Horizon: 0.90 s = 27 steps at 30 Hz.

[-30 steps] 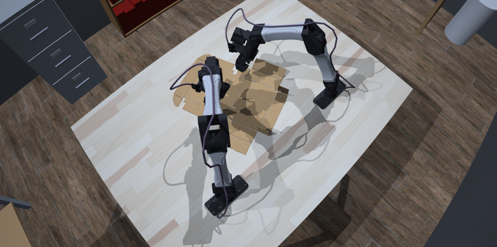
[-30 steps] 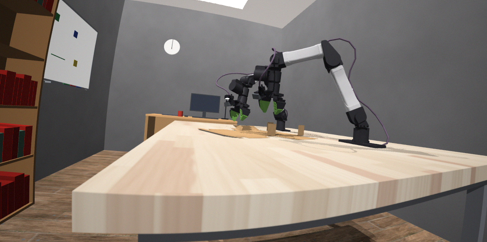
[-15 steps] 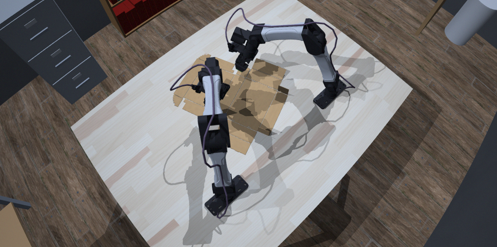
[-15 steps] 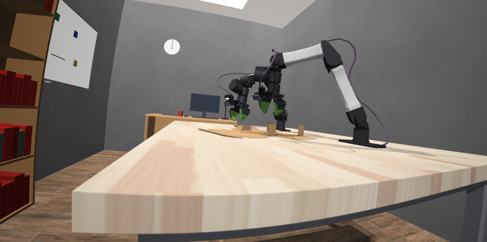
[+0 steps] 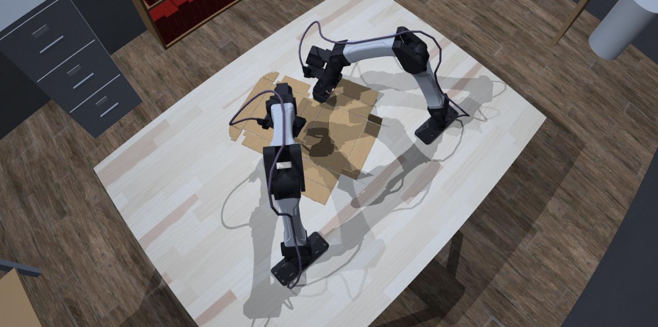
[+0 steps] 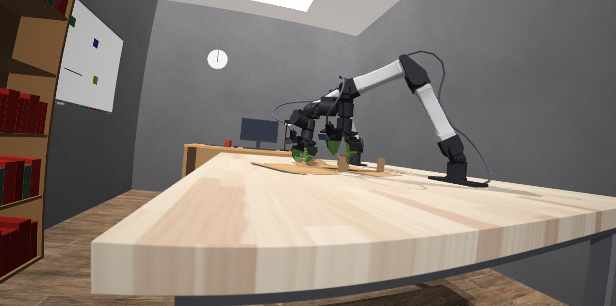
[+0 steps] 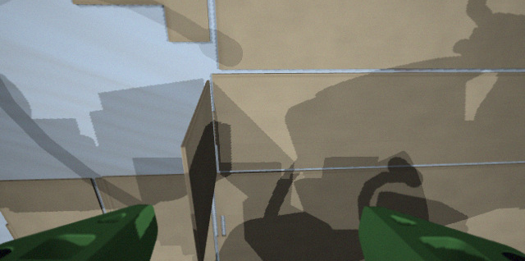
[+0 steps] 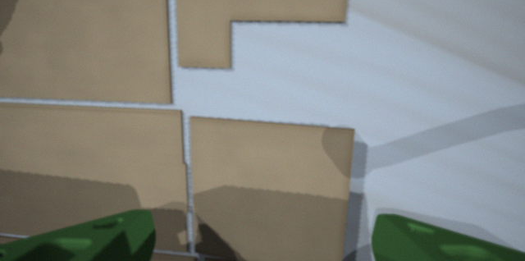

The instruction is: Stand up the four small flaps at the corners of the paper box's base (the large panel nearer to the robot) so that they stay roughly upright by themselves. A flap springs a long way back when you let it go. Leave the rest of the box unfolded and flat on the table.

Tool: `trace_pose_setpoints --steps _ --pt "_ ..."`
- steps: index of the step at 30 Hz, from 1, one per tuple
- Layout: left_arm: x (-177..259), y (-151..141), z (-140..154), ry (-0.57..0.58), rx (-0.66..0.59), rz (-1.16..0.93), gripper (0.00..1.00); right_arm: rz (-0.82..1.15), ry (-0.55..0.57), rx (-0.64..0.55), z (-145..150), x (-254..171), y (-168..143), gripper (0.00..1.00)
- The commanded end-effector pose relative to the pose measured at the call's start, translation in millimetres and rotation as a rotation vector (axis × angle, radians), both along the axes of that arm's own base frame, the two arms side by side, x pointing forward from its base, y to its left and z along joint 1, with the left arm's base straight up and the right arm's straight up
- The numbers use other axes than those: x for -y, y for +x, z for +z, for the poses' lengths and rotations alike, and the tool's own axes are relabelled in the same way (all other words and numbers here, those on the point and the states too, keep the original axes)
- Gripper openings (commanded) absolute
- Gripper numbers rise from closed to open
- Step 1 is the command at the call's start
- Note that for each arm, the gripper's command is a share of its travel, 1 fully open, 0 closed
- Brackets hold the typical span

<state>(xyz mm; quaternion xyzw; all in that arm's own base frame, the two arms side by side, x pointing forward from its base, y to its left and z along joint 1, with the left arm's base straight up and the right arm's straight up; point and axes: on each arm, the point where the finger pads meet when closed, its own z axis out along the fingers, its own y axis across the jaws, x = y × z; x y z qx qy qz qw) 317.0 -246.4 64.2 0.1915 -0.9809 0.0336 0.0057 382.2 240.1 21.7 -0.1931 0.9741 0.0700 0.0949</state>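
Observation:
The cardboard box (image 5: 345, 124) lies unfolded on the table. The base's far-left flap (image 7: 198, 162) (image 6: 343, 164) stands roughly upright, perhaps leaning slightly outward. My open left gripper (image 7: 258, 209) (image 6: 342, 149) is above it, the flap's line running between the fingers. The near-left flap (image 6: 380, 164) and near-right flap (image 5: 375, 122) also stand. The far-right flap (image 8: 271, 158) is nearly flat, its outer edge casting a thin shadow. My open right gripper (image 8: 264, 213) (image 6: 303, 156) hangs low there, one finger over the panel side, the other beyond the flap's outer edge. Neither gripper holds anything.
Larger side flaps lie flat, one (image 5: 322, 186) at the box's left and one (image 5: 356, 92) at its right. The lid side (image 5: 255, 115) is partly hidden under the left arm (image 5: 282, 127). Both hands are close together over the cardboard.

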Motion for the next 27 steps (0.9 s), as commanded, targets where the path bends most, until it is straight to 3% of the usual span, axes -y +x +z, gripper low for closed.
trace_pose_setpoints --steps 1,7,12,27 --pt "13 10 -2 -0.034 0.045 -0.002 0.77 -0.013 0.011 0.033 -9 -6 8 0.77" --pt "11 9 -1 -0.037 0.050 -0.002 0.77 -0.017 0.045 0.089 14 -12 20 0.77" --pt "4 10 6 -0.042 0.072 -0.002 0.77 -0.017 0.035 0.073 6 -10 17 0.77" --pt "-41 -7 -34 0.035 0.044 -0.003 0.77 -0.017 0.018 0.043 -7 -5 10 0.77"
